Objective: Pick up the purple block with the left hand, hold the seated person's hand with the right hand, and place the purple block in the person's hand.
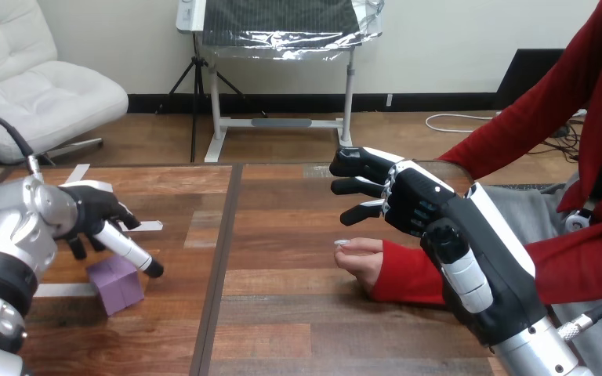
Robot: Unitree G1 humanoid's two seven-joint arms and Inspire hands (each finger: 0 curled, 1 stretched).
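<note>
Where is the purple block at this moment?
In the head view the purple block lies on the table at lower left, just below the left hand, well apart from the person's hand.

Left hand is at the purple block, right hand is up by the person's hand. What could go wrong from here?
1. The left hand sits over the purple block's far upper edge, not centred. Closing there might push or tip the block instead of gripping it.
2. The right hand is open above the person's hand, which rests on the table. Coming straight down, it might press on that hand rather than hold it.
</note>
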